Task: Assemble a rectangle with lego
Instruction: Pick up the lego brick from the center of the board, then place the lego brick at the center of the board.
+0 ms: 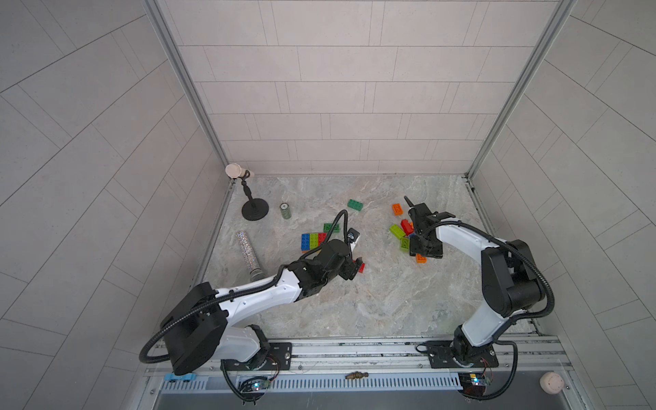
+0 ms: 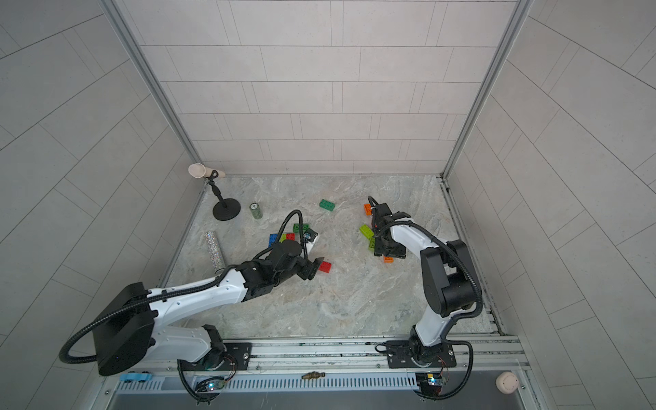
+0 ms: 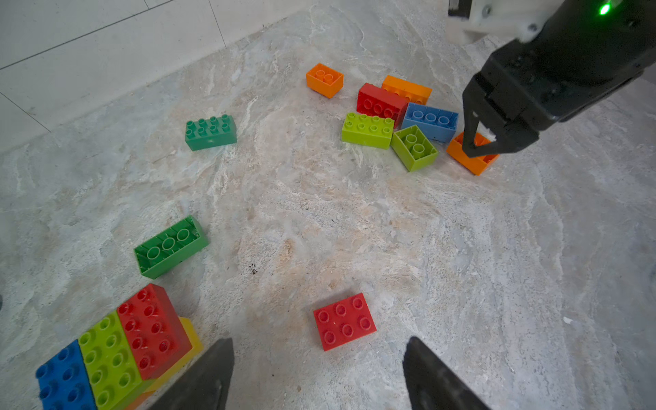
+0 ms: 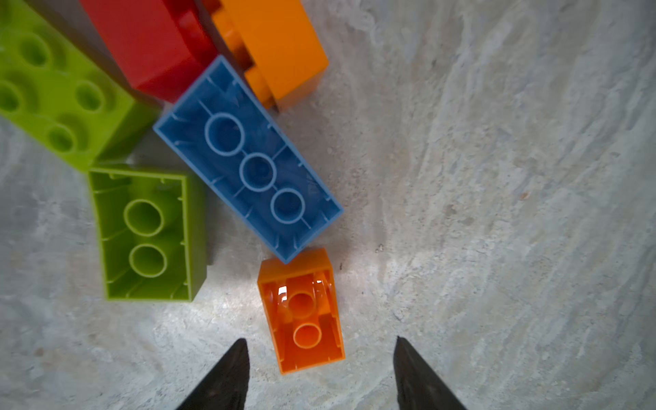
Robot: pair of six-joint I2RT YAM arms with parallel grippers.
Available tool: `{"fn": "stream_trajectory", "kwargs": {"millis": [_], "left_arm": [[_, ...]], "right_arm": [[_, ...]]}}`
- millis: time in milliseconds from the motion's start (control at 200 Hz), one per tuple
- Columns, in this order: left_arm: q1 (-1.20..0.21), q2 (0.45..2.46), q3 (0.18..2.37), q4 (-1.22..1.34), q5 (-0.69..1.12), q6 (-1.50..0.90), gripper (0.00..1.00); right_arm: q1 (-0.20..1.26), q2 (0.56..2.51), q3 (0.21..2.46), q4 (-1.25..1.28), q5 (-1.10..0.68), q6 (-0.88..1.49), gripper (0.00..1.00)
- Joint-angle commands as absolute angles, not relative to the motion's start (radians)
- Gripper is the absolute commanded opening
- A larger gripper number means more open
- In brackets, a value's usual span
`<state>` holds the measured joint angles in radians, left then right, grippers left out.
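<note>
A joined row of blue, lime and red lego on a yellow brick [image 3: 117, 355] lies left of centre [image 1: 312, 240]. A loose red brick [image 3: 344, 321] lies studs up just ahead of my left gripper [image 3: 319, 372], which is open and holds nothing. My right gripper [image 4: 319, 362] is open, its tips on either side of the near end of an upside-down orange brick [image 4: 303, 316] without touching it. That brick sits at the edge of a pile with an upside-down blue brick [image 4: 248, 159], lime bricks [image 4: 149, 234], a red one [image 3: 381, 101] and another orange one [image 3: 406, 88].
Two dark green bricks [image 1: 355, 205] [image 3: 170, 246] and an orange brick [image 1: 397, 208] lie apart from the pile. A small green can [image 1: 285, 210], a glittery tube [image 1: 250, 253] and a black stand [image 1: 255, 209] occupy the left side. Walls close the back and sides.
</note>
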<state>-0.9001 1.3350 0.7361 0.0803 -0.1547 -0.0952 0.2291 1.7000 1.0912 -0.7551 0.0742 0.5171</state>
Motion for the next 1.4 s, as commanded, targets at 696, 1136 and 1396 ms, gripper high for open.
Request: {"fn": "stream_trajectory", "kwargs": {"millis": [696, 1136, 1396], "left_arm": [[-0.72, 1.207, 0.572, 0.515, 0.157, -0.11, 0.9], [-0.804, 1.552, 0.576, 1.044, 0.276, 0.075, 0.92], [-0.783, 1.554, 0.568, 1.064, 0.315, 0.084, 0.92]], "right_arm": [[0.398, 1.518, 1.161, -0.758, -0.276, 0.494, 0.27], [0.5, 1.5, 1.318, -0.771, -0.604, 0.578, 0.27], [0.501, 1.503, 1.333, -0.862, -0.704, 0.487, 0.27]]}}
